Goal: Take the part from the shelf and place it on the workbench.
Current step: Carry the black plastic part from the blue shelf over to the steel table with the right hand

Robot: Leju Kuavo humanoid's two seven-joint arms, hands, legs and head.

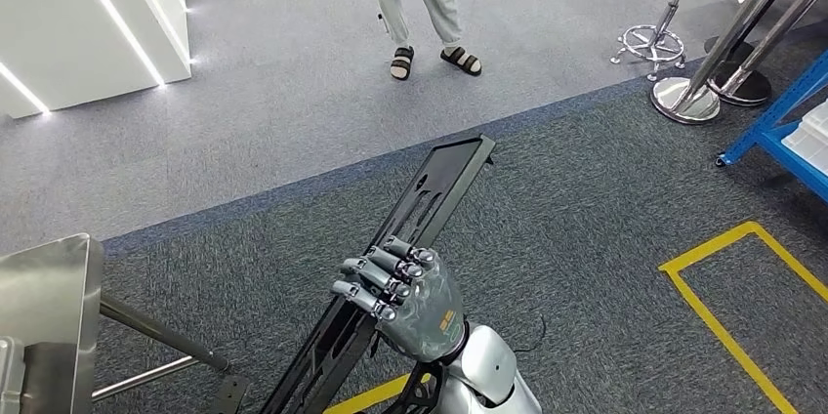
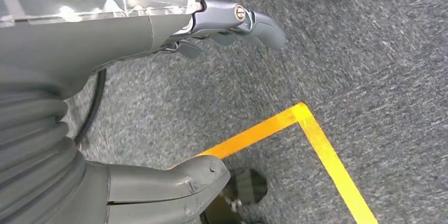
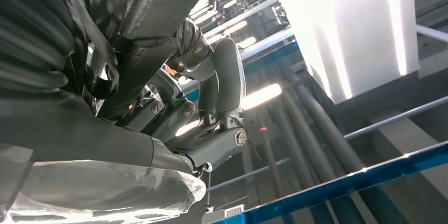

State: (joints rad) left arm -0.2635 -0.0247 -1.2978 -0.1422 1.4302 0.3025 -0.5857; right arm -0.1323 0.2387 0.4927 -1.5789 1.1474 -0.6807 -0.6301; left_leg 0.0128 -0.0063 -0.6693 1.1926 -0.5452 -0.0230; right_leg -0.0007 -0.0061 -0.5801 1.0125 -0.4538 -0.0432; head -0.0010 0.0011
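Part (image 1: 410, 238) here is a long, flat black frame with slotted cutouts, and it's up in the air over the carpet, tilted so its far end points away and up to the right while the near end drops off the bottom of the head view. Right hand (image 1: 405, 297) has it about midway along, fingers (image 1: 376, 287) wrapped over the edge of the frame, so that's a proper grasp. In the right wrist view the same hand (image 3: 206, 108) is seen from underneath, curled around a dark bar of the part (image 3: 158, 2), with blue beams and bright ceiling lights behind it. Left hand (image 2: 222, 28) hangs low over the dark grey carpet in the left wrist view, fingers (image 2: 264, 28) and thumb (image 2: 201, 176) well apart with nothing between them, so it's released and carrying nothing. Yellow tape (image 2: 317, 145) makes a corner on the floor just below it, and more yellow tape (image 1: 732, 307) boxes off an area on the right of the head view. A shiny metal bench (image 1: 49, 297) pokes in at the lower left, well apart from the part. A person in sandals (image 1: 430, 4) stands further back on the lighter carpet, with a stool (image 1: 674, 4) and a blue shelf frame (image 1: 781, 131) off to the right.
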